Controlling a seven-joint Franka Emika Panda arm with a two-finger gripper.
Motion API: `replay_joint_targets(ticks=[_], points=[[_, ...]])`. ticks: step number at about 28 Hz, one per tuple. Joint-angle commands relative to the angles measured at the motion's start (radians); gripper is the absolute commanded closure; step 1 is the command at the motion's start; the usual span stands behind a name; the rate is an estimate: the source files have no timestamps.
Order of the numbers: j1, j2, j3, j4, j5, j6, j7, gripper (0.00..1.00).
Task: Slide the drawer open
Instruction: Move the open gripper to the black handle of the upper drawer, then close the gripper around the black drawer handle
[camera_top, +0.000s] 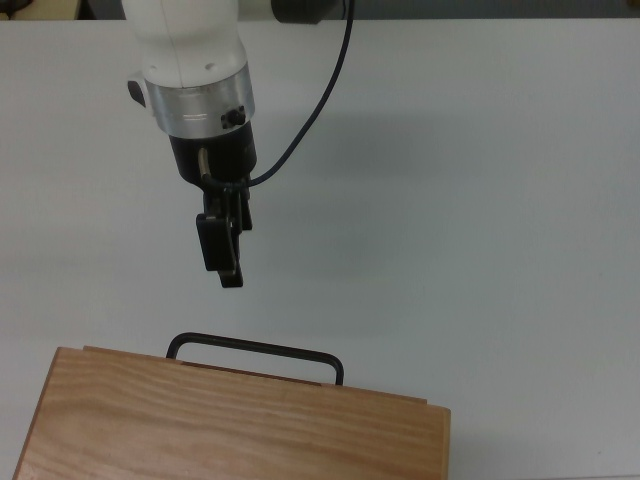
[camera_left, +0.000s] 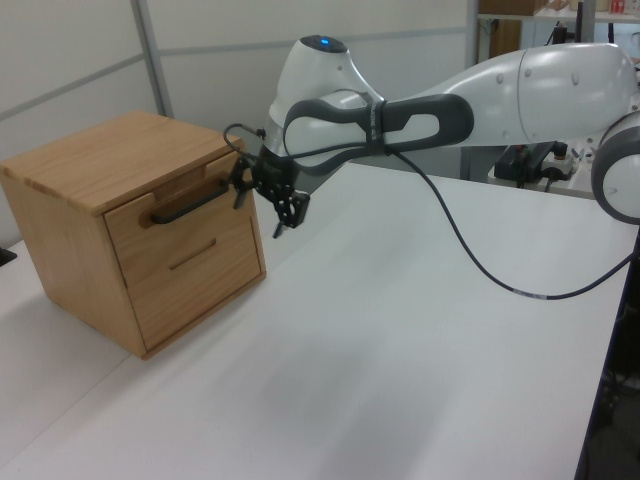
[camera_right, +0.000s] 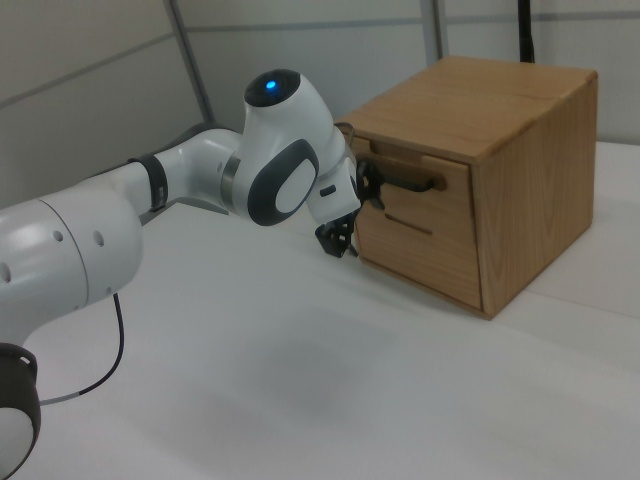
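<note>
The drawer is the upper front panel of a light wooden cabinet and sits flush with it. Its thin black bar handle runs across the panel. In the top view the handle juts out from under the cabinet top. My gripper is open and tilted toward the drawer front, one finger close to the handle's right end in the left view, nothing held. In the top view the gripper hangs a short way above the handle. The right view shows the gripper just left of the drawer.
A lower panel with a narrow slot pull lies under the drawer. The cabinet stands on a white table. A black cable trails from the arm. Wall panels and equipment stand beyond the table's far edge in the left view.
</note>
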Motion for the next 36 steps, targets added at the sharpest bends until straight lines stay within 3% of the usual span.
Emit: replay_joint_targets(ticks=[1, 11, 17, 25, 28, 30, 31, 32, 36], points=[[0.030, -0.005, -0.002, -0.016, -0.001, 0.127, 0.010, 0.00], [0.084, 0.020, -0.016, -0.013, -0.027, 0.311, 0.014, 0.00], [0.114, 0.066, -0.062, -0.010, -0.026, 0.480, 0.013, 0.00], [0.127, 0.089, -0.088, -0.008, -0.024, 0.523, 0.015, 0.01], [0.128, 0.095, -0.091, -0.007, -0.024, 0.524, 0.015, 0.09], [0.131, 0.103, -0.094, -0.007, -0.024, 0.524, 0.017, 0.22], [0.131, 0.103, -0.094, -0.007, -0.026, 0.524, 0.015, 0.31], [0.131, 0.104, -0.094, -0.007, -0.026, 0.524, 0.015, 0.50], [0.131, 0.109, -0.094, -0.005, -0.033, 0.526, 0.012, 0.87]])
